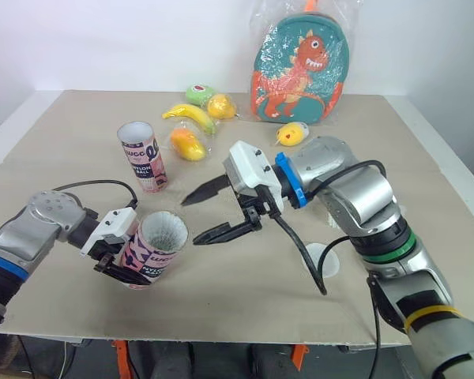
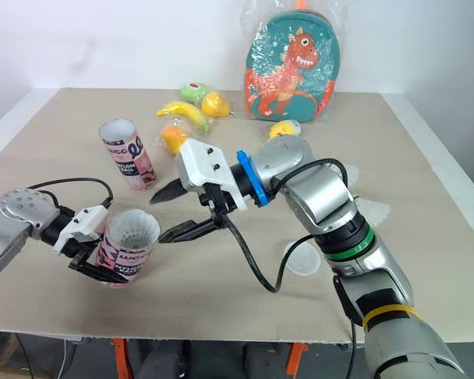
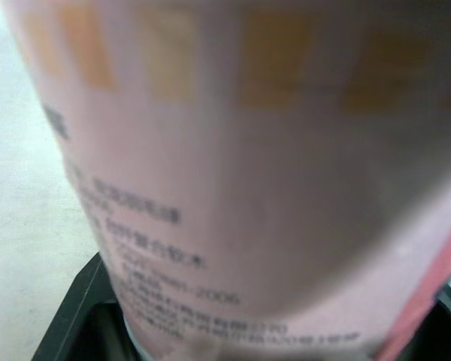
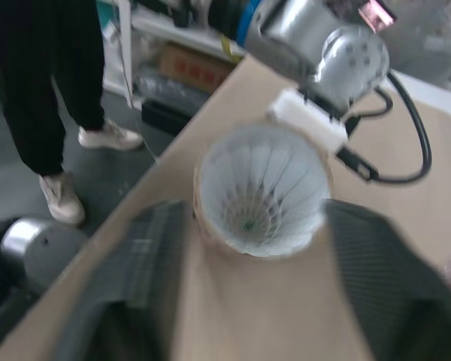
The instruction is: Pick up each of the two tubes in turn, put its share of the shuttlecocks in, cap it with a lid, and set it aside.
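Over the beige table (image 1: pixel 79 158), we see the left gripper (image 1: pixel 126 264) clamped on the tube (image 1: pixel 154 249), tilting its mouth, shuttlecocks (image 4: pixel 259 192) inside, toward the right gripper (image 1: pixel 205 213), which is spread apart and empty, presumably for easy loading.

Robot lab — board-topped test table (image 1: pixel 221 300), white wall (image 1: pixel 142 39), cluttered shelving (image 4: pixel 146 30) behind standing person (image 4: pixel 37 83).
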`<state>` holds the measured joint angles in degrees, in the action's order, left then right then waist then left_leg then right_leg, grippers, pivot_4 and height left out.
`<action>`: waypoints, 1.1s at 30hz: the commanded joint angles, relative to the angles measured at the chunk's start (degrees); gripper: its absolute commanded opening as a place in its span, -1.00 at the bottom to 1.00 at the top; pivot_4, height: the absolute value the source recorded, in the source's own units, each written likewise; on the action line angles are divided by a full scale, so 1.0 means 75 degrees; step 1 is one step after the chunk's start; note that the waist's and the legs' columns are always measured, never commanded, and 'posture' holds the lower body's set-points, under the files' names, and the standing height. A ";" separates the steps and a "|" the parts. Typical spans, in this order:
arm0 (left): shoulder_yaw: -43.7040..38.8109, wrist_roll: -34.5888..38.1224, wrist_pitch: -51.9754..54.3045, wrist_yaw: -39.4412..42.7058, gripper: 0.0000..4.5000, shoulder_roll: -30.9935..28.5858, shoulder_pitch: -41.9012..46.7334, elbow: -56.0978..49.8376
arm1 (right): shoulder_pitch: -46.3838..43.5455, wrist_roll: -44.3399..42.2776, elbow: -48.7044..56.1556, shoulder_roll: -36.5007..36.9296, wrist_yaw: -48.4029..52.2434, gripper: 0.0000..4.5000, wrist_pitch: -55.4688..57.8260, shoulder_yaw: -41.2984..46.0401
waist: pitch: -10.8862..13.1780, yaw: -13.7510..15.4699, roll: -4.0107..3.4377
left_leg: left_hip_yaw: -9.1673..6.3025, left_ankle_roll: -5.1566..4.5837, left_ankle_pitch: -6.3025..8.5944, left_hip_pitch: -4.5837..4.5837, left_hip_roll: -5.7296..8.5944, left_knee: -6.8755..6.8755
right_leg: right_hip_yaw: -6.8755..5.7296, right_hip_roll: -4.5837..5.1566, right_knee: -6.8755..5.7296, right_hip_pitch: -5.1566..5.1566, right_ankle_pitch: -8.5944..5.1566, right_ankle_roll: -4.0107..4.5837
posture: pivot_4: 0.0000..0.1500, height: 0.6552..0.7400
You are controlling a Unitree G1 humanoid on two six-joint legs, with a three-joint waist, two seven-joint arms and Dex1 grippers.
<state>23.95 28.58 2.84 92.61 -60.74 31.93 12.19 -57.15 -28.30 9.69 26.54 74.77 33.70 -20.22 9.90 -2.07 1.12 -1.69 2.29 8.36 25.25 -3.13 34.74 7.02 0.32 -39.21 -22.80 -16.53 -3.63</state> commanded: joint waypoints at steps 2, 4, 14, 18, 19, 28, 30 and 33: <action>0.0031 -0.0141 0.0065 -0.0015 0.31 0.0141 -0.0154 -0.0159 | 0.0238 -0.0410 0.0086 0.0356 -0.0545 0.74 0.0324 0.1233 | -0.0002 0.0040 0.0003 | 0.0000 0.0000 0.0000 0.0001 0.0001 0.0001 | 0.0000 0.0002 0.0001 0.0000 -0.0001 0.0001 | 1.00 1.00; -0.0010 -0.0148 0.0089 -0.0015 0.31 0.0152 -0.0189 -0.0200 | 0.0767 -0.0100 -0.0082 0.0534 -0.1220 0.74 0.0417 0.1519 | -0.0003 0.0050 0.0005 | -0.0001 0.0000 0.0000 0.0002 0.0004 0.0001 | 0.0000 0.0004 0.0002 0.0002 -0.0003 0.0002 | 1.00 1.00; -0.0127 -0.0167 0.0221 -0.0015 0.31 0.0133 -0.0282 -0.0296 | 0.3167 0.1898 -0.1305 0.0162 -0.4989 0.74 0.0377 0.1980 | 0.0004 0.0025 -0.0016 | 0.0008 0.0001 0.0002 0.0018 0.0020 -0.0017 | 0.0021 0.0007 0.0002 -0.0021 0.0004 -0.0011 | 1.00 1.00; -0.0161 -0.0164 0.0277 -0.0015 0.31 0.0205 -0.0216 -0.0249 | 0.2828 0.2286 -0.1956 -0.0108 -0.5582 0.74 0.0146 0.2038 | 0.0000 0.0013 -0.0028 | 0.0010 -0.0001 0.0000 0.0017 0.0019 -0.0015 | 0.0024 0.0003 0.0002 -0.0025 0.0007 -0.0033 | 1.00 1.00; -0.0170 -0.0159 0.0287 -0.0015 0.31 0.0219 -0.0211 -0.0243 | 0.2750 0.2284 -0.2081 -0.0168 -0.5647 0.74 0.0142 0.2085 | 0.0000 0.0013 -0.0027 | 0.0009 -0.0002 -0.0001 0.0017 0.0020 -0.0012 | 0.0025 0.0004 0.0002 -0.0022 0.0006 -0.0035 | 1.00 1.00; -0.0403 -0.0218 0.0475 -0.0015 0.31 0.0374 -0.0342 -0.0343 | 0.2047 0.2928 -0.3491 -0.0243 -0.5918 0.74 -0.0299 0.1864 | 0.0000 0.0020 -0.0027 | 0.0005 -0.0002 0.0000 0.0019 0.0027 -0.0013 | 0.0027 0.0008 0.0007 -0.0014 0.0005 -0.0036 | 1.00 1.00; -0.0481 -0.0240 0.0523 -0.0015 0.31 0.0407 -0.0406 -0.0390 | 0.1836 0.3055 -0.3835 -0.0325 -0.6067 0.74 -0.0305 0.1878 | 0.0000 0.0016 -0.0027 | 0.0006 -0.0002 0.0000 0.0018 0.0026 -0.0011 | 0.0026 0.0008 0.0007 -0.0014 0.0006 -0.0037 | 1.00 1.00; -0.0575 -0.0284 0.0574 -0.0015 0.31 0.0450 -0.0487 -0.0440 | 0.1603 0.3061 -0.4183 -0.0523 -0.6179 0.74 -0.0316 0.1981 | 0.0000 0.0012 -0.0027 | 0.0005 -0.0002 0.0000 0.0018 0.0025 -0.0012 | 0.0025 0.0007 0.0007 -0.0015 0.0006 -0.0036 | 1.00 1.00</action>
<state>19.36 27.29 6.74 92.61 -58.54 29.13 10.21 -43.43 -5.37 -21.79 23.12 29.15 32.35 -6.40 9.90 -1.98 0.92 -1.65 2.28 8.36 25.39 -2.95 34.64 7.21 0.37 -39.16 -22.91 -16.48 -3.90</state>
